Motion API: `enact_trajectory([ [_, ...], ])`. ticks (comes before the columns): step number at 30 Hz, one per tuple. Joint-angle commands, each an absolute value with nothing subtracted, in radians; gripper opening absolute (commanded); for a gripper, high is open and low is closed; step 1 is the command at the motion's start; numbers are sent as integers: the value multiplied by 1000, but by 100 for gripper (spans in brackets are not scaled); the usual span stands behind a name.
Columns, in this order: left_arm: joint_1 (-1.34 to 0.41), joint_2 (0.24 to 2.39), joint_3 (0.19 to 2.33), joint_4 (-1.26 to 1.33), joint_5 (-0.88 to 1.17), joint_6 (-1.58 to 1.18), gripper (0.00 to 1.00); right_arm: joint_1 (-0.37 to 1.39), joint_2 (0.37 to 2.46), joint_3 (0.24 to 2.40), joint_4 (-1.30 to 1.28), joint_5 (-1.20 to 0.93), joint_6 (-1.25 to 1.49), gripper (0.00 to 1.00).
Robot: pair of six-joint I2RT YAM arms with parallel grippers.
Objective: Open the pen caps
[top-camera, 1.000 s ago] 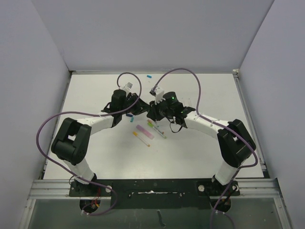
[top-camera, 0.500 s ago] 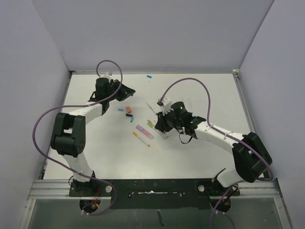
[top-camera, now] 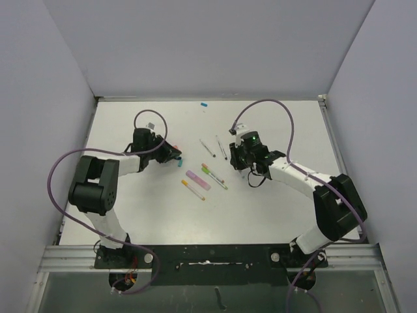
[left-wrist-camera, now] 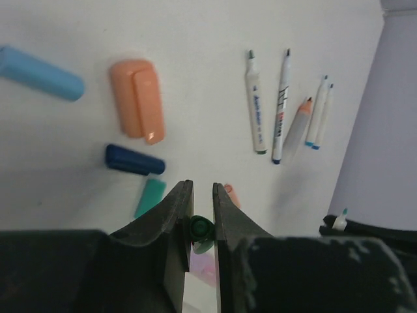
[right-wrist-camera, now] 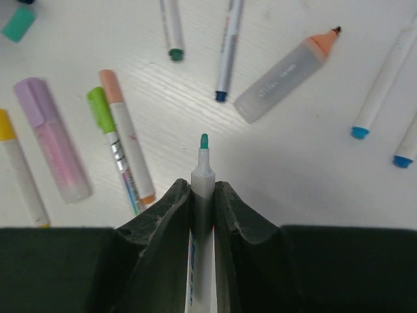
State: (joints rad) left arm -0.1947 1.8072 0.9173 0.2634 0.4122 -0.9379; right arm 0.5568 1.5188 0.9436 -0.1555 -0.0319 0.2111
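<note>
My left gripper [left-wrist-camera: 201, 187] is shut on a dark green pen cap [left-wrist-camera: 201, 228] and holds it above loose caps on the table: light blue [left-wrist-camera: 39, 72], orange [left-wrist-camera: 138, 107], dark blue [left-wrist-camera: 133, 160] and teal [left-wrist-camera: 151, 197]. In the top view it [top-camera: 172, 155] is left of centre. My right gripper [right-wrist-camera: 202, 186] is shut on a white pen [right-wrist-camera: 202, 171] whose teal tip is bare. In the top view it [top-camera: 240, 156] is right of the pens. Below it lie capped pens: lilac highlighter [right-wrist-camera: 52, 140], yellow [right-wrist-camera: 16, 169], green [right-wrist-camera: 107, 130] and salmon [right-wrist-camera: 127, 140].
Several uncapped pens [right-wrist-camera: 228, 52] and a grey highlighter with an orange tip [right-wrist-camera: 287, 72] lie beyond my right gripper. Two pens with blue ends [right-wrist-camera: 384, 85] lie at the right. A small blue cap [top-camera: 204, 104] lies near the far wall. Walls close in the table.
The grippers were together at the centre, then pulled apart. My left arm moved a little left and came down over the loose caps. My right gripper moved right with the pen.
</note>
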Motion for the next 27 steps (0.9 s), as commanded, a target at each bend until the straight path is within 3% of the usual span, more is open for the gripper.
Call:
enact_trajectory([
  [1, -167, 1682, 845, 263, 383, -896, 0, 508, 1568, 984, -143, 64, 220, 0],
  [11, -111, 1628, 733, 253, 373, -880, 0, 467, 1711, 1036, -110, 112, 228, 0],
  [17, -92, 1647, 698, 268, 382, -883, 13, 459, 1767, 1059, -102, 112, 241, 1],
  [20, -81, 1658, 692, 278, 399, -889, 23, 456, 1785, 1064, -102, 113, 253, 6],
  [27, -69, 1650, 692, 265, 406, -887, 34, 456, 1804, 1067, -110, 106, 286, 18],
])
